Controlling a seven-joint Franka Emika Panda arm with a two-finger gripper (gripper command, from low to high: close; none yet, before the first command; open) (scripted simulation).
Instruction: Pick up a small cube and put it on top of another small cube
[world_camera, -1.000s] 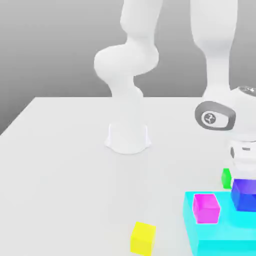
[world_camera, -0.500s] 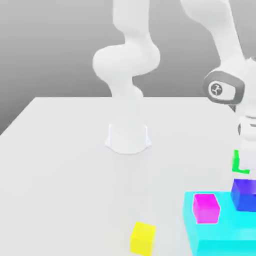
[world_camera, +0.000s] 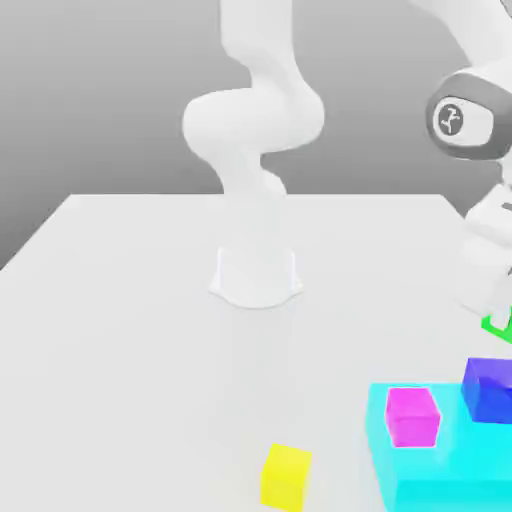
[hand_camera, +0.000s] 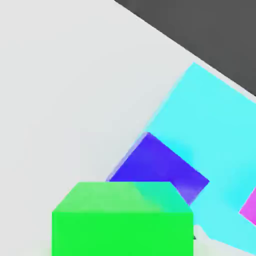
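**Green cube lifted, stacking not yet done**

Since the earlier frame the arm has swung upward and toward the exterior view's right, and the small green cube has gone up with it, from a spot low beside the blue cube to a place clear above it at the picture's right edge. Nothing else has shifted: the magenta cube sits as before on the big cyan block, and the yellow cube rests alone on the bench.

In the hand view the green cube sits close under the camera, as a thing carried in the hand would, with the blue cube and the cyan block lying below and beyond it. The tool is only partly closed, and since the cube hangs in the air under the wrist, I judge that it is clamped on the cube.

So the first half of the task looks finished: the cube is picked up and raised off the bench. What remains is the placing. The cube must be brought over another small cube, lowered until it rests squarely on that top face, and let go. Which cube is meant as the base cannot be told from here; the blue one lies nearest below.
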